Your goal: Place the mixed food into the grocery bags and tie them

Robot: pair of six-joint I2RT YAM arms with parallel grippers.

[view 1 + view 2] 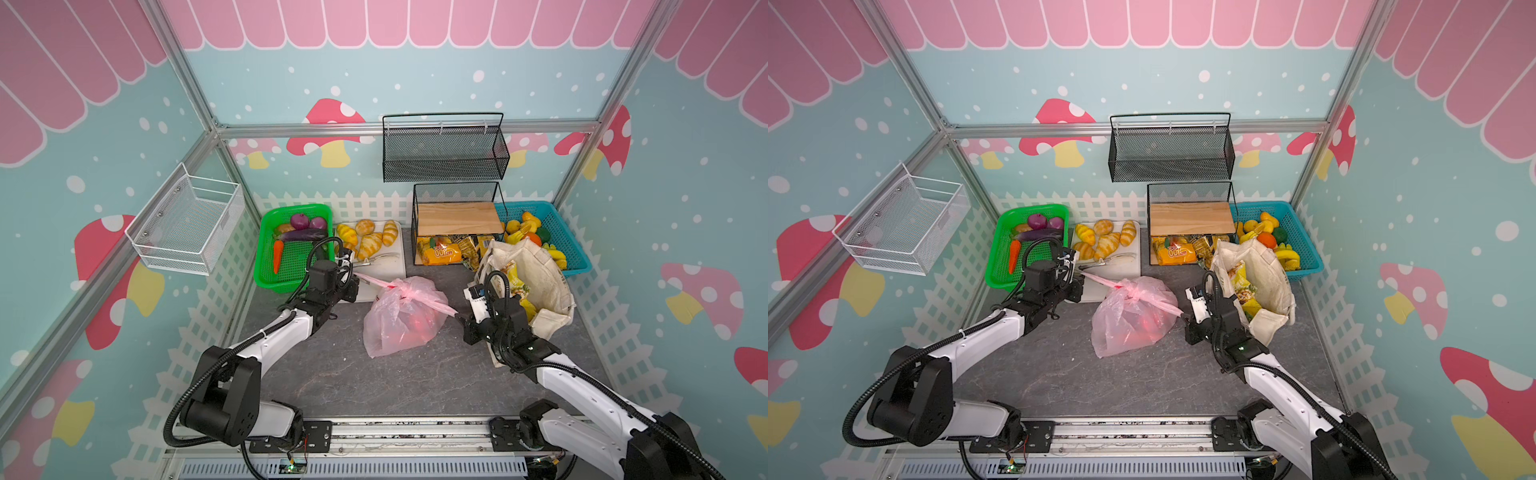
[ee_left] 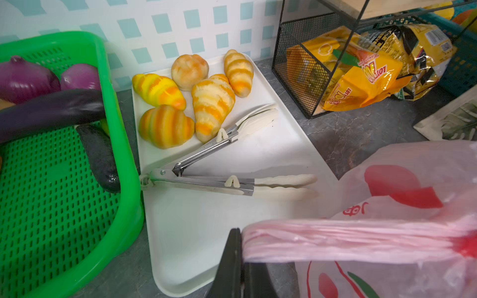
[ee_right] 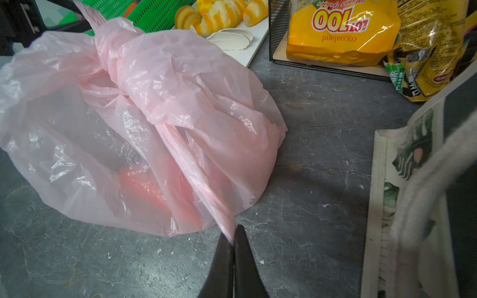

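The pink plastic grocery bag lies mid-table, its two handles crossed into a knot on top. Something red shows through its film. My left gripper is shut on the handle end stretched toward the white tray. My right gripper is shut on the other handle end, beside the cream canvas tote. The tote stands open with yellow snack packets inside. A carrot and an eggplant lie in the green basket.
A white tray holds bread rolls and tongs behind the pink bag. A black wire rack with snack bags and a blue basket of yellow fruit stand at the back right. Wire baskets hang on the walls.
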